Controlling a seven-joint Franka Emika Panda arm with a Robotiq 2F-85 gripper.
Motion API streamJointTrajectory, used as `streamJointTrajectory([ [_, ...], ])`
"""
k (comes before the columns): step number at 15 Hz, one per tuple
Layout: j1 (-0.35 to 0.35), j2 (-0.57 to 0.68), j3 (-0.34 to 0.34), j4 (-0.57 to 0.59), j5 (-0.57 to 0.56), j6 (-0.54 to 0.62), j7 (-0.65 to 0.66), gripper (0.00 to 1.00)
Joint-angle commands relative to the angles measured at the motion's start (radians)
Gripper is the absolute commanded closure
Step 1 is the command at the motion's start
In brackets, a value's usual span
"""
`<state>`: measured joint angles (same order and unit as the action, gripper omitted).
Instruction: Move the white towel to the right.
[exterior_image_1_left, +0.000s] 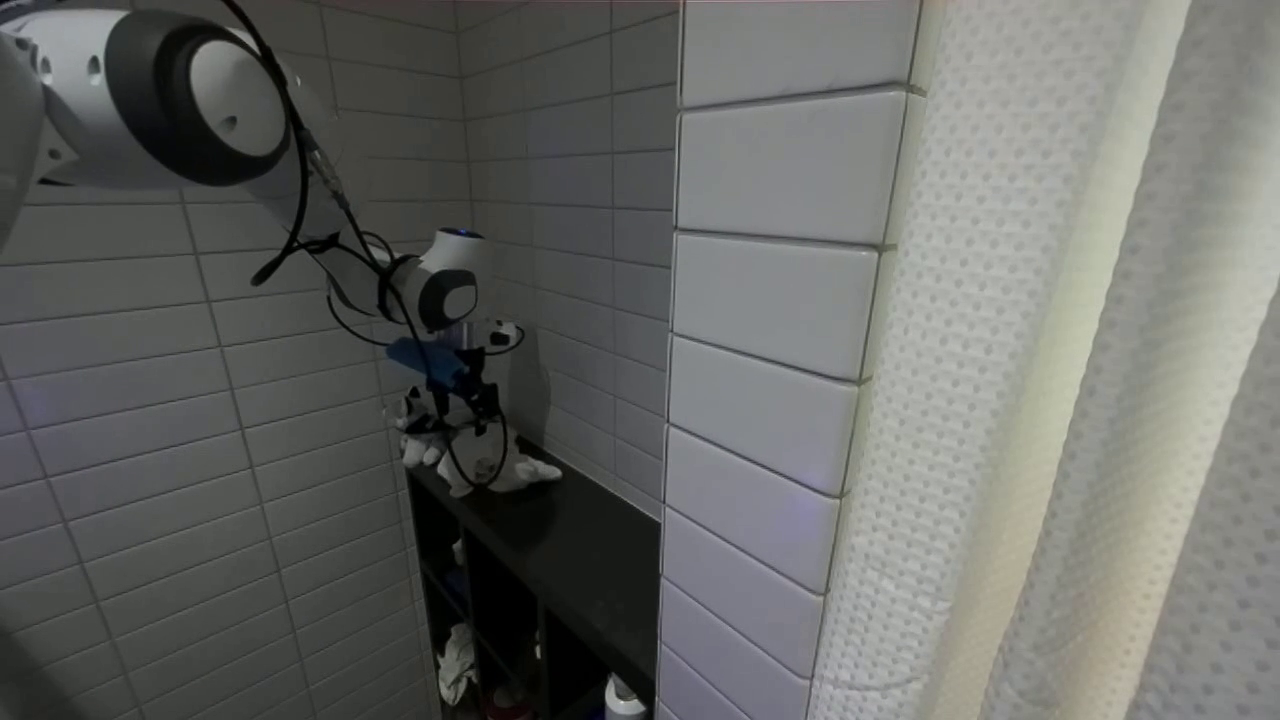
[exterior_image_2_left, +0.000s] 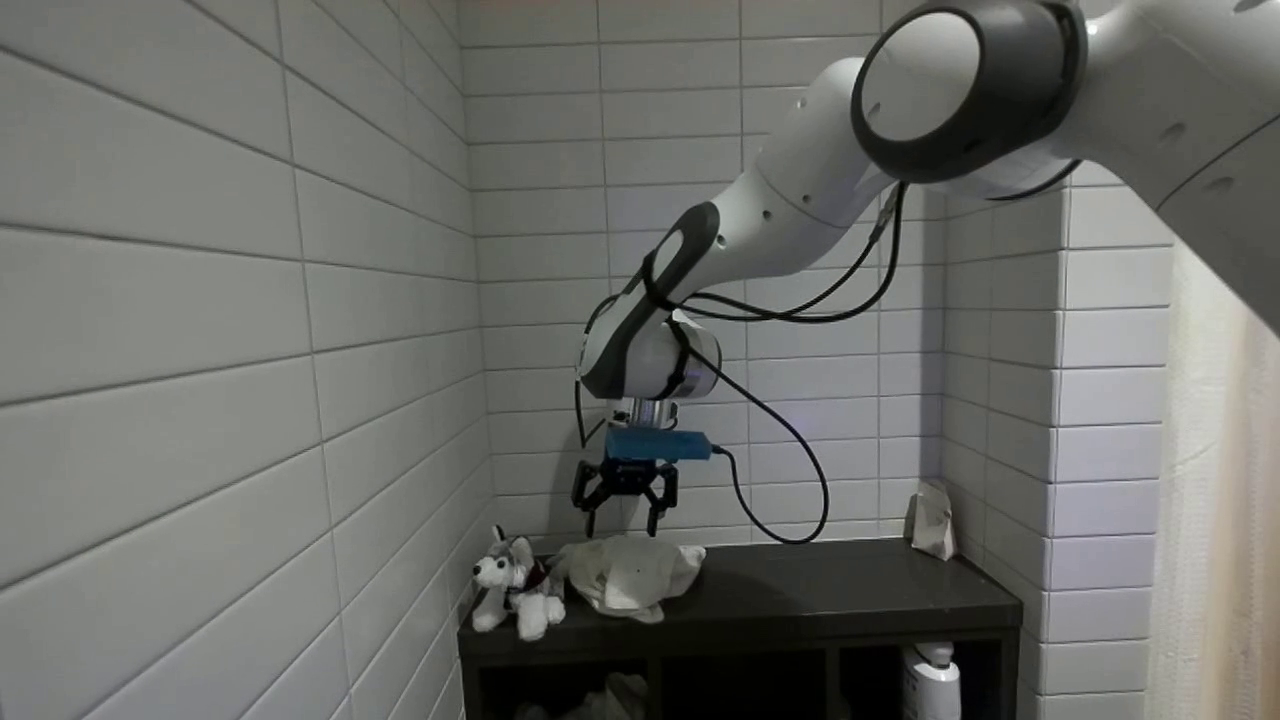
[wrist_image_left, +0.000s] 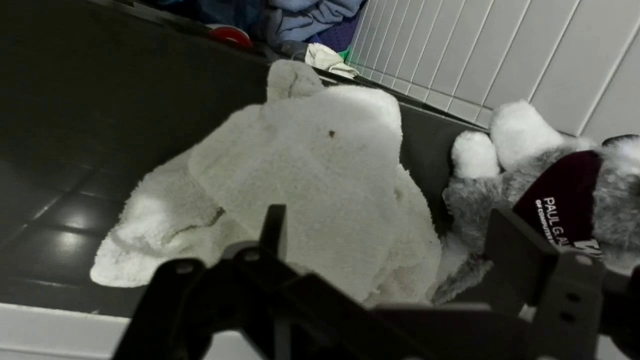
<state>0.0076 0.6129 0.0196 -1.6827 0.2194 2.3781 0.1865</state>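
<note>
The white towel (exterior_image_2_left: 635, 578) lies crumpled on the dark shelf top (exterior_image_2_left: 830, 585), and it also shows in an exterior view (exterior_image_1_left: 515, 472) and the wrist view (wrist_image_left: 310, 160). My gripper (exterior_image_2_left: 622, 525) is open and empty above the towel, pointing down. In the wrist view, my gripper (wrist_image_left: 397, 237) has its fingers wide apart, one over the towel and one over the plush husky's side. The gripper's own links hide the towel's near edge there. In an exterior view, my gripper (exterior_image_1_left: 465, 405) and a hanging cable partly cover the towel.
A grey and white plush husky (exterior_image_2_left: 520, 590) sits beside the towel near the tiled wall (exterior_image_2_left: 250, 420). A small paper bag (exterior_image_2_left: 932, 520) stands at the shelf's far end. A white bottle (exterior_image_2_left: 932, 685) and cloth (exterior_image_2_left: 605, 700) are in the cubbies below. A curtain (exterior_image_1_left: 1000, 400) hangs past the wall corner.
</note>
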Motion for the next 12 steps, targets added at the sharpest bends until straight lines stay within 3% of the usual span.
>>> streamJointTrajectory([
  [1, 0.011, 0.015, -0.008, 0.028, -0.012, -0.036, 0.029, 0.00],
  [8, 0.029, 0.045, -0.017, 0.050, -0.015, -0.080, 0.085, 0.00],
  [12, 0.113, 0.060, -0.106, 0.050, -0.118, -0.014, 0.269, 0.00],
])
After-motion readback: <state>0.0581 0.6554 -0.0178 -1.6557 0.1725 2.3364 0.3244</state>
